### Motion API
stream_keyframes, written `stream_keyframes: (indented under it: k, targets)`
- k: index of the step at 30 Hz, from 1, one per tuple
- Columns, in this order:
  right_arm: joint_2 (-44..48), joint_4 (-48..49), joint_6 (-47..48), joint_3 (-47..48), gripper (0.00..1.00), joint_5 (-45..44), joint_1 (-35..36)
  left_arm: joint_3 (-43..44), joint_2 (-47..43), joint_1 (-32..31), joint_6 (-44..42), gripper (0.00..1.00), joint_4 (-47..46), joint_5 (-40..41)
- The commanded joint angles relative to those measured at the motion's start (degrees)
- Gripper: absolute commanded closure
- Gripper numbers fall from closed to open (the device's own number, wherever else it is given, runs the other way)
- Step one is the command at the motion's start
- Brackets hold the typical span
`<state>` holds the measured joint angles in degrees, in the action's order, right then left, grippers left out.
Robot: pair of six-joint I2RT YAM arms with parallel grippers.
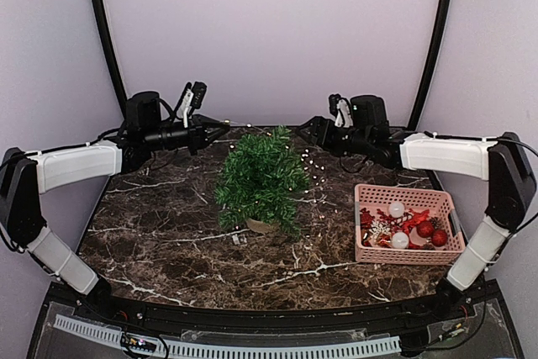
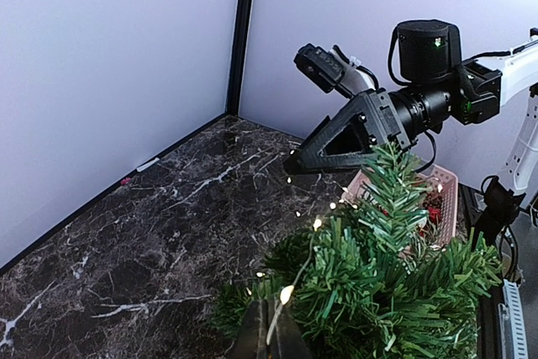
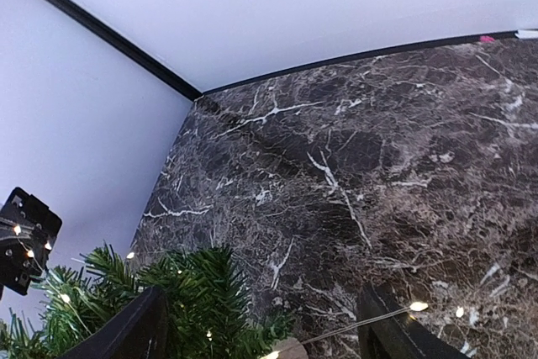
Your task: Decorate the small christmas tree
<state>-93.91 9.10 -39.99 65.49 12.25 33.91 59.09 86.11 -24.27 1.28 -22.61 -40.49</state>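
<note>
The small christmas tree (image 1: 261, 176) stood upright mid-table (image 1: 168, 233), bushy and dark green, with a string of lights (image 1: 309, 160) trailing off its right side. At its tip the left gripper (image 1: 220, 126) was pinched tight on that wire. Opposite, the right gripper (image 1: 313, 129) gaped wide, holding nothing.

The tree (image 1: 261, 176) stands on the table (image 1: 160, 233), a little behind its middle. The basket (image 1: 403, 256) sits on the table to the tree's right, nearer the front edge and apart from the tree. Baubles (image 1: 432, 231) lie in the basket. The left gripper (image 1: 223, 126) hangs behind and left of the treetop. The right gripper (image 1: 307, 129) hangs behind and right of it, and the two face each other across the tree. A light string (image 1: 313, 164) runs from the left gripper over the treetop and passes between the right gripper's fingers. Part of it lies on the table just right of the tree, between tree and basket.
</note>
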Motion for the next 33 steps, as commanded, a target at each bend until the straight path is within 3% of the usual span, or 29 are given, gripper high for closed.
stream_keyframes:
  k: [1, 4, 9, 17, 26, 33]
  targets:
    - [-2.91, 1.55, -0.73, 3.39, 0.31, 0.62, 0.81, -0.76, -3.04, -0.07, -0.51, 1.00, -0.77, -1.04]
    - [-4.24, 1.64, -1.49, 3.67, 0.46, -0.73, 0.68, -0.56, -3.11, -0.07, -0.29, 1.00, -0.60, -0.88]
    - [-3.48, 0.40, -0.65, 4.63, 0.98, -2.75, -0.57, 0.32, -3.27, -0.07, 0.33, 1.00, 0.12, 0.37]
    - [10.68, -4.11, 4.00, 1.54, 1.00, -16.66, -5.27, 5.22, -1.99, -0.07, 1.15, 1.00, 3.01, 1.58]
    - [27.16, -14.04, 11.17, -0.15, 1.00, -33.40, -6.56, 4.68, -3.95, -0.07, 0.70, 1.00, 3.59, 4.43]
    - [36.13, -22.00, 16.12, 2.19, 1.00, -40.00, -6.75, 5.54, -5.50, -0.07, 0.72, 1.00, 3.83, 5.60]
